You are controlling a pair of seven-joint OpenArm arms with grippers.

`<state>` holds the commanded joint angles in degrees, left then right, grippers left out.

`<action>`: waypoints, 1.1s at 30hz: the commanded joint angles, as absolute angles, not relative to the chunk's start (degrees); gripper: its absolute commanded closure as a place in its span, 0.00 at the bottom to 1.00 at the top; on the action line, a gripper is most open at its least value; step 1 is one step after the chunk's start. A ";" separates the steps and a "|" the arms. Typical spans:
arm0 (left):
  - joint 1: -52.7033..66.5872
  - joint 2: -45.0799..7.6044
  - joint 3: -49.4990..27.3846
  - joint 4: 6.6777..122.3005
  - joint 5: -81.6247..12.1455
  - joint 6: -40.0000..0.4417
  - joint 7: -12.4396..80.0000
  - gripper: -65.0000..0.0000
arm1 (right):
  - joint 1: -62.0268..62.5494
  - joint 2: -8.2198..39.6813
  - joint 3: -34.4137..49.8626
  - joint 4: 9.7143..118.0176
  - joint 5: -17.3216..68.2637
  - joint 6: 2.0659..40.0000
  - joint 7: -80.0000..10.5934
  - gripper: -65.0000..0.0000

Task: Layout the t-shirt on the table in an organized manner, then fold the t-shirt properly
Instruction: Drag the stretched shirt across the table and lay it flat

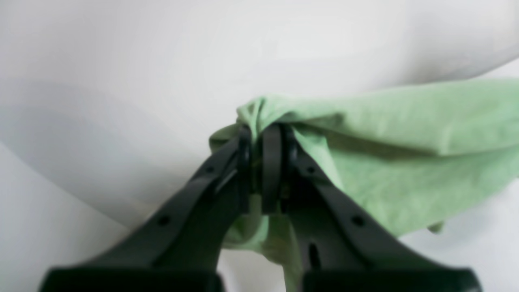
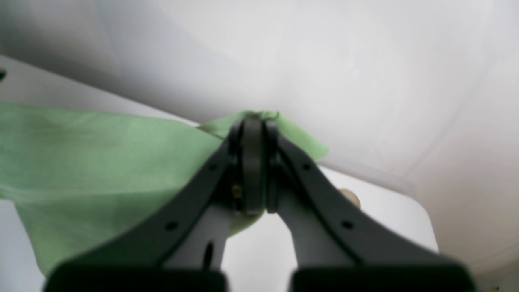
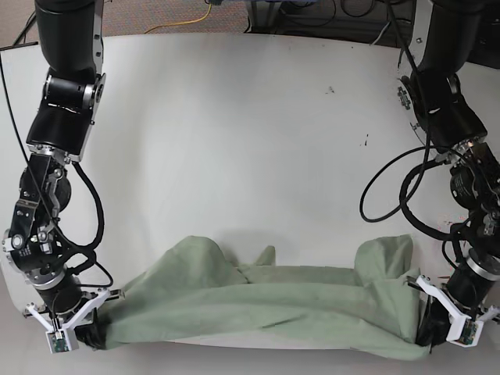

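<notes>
T-shirt (image 3: 273, 301) hangs stretched sideways between both claws, left claw (image 3: 437, 324) and right claw (image 3: 86, 332) each clamped on an end, low over the tabletop (image 3: 234, 141).

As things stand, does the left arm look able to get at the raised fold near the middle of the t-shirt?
Probably not at once. The left gripper is shut on a bunched corner of the t-shirt at the table edge; it would have to let go first. Nothing else blocks the way.
</notes>
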<state>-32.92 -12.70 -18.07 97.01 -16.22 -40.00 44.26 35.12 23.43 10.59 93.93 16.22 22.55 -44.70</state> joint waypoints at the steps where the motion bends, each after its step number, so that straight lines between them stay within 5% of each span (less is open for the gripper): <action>1: -31.96 -12.70 -18.07 97.01 -16.22 -40.00 44.53 0.99 | 34.33 23.43 11.21 94.37 16.22 22.55 -45.49 1.00; 33: 11.56 -14.20 -25.36 107.03 -19.12 -40.00 51.38 0.99 | -5.49 12.97 17.89 112.66 16.22 22.46 -50.24 1.00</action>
